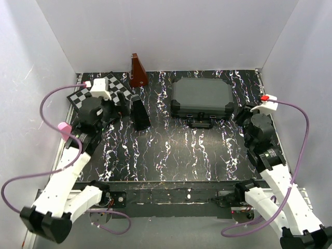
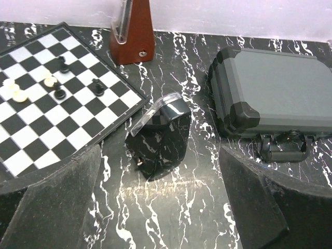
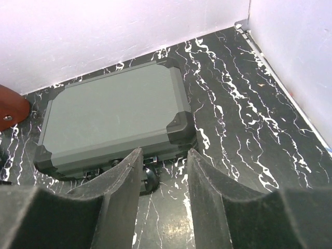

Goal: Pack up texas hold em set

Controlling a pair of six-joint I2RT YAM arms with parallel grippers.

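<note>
The texas hold em set shows only as its closed case, a black case with a grey lid (image 1: 202,96) lying flat at the back right of the table, also seen in the left wrist view (image 2: 280,88) and the right wrist view (image 3: 111,119). Its handle (image 1: 201,123) (image 2: 282,148) faces the arms. Chips, cards, dice and buttons are hidden. My left gripper (image 1: 115,105) (image 2: 161,207) hangs wide open over bare table beside the chessboard, nothing between its fingers. My right gripper (image 1: 241,115) (image 3: 164,155) is just off the case's near right corner, its jaws parted and empty.
A black-and-white chessboard (image 1: 98,93) (image 2: 52,98) with several pieces lies at the back left. A brown pyramid-shaped object (image 1: 137,71) (image 2: 132,31) stands by the back wall. A black pyramid (image 1: 139,113) (image 2: 161,135) stands between the chessboard and the case. White walls close in three sides.
</note>
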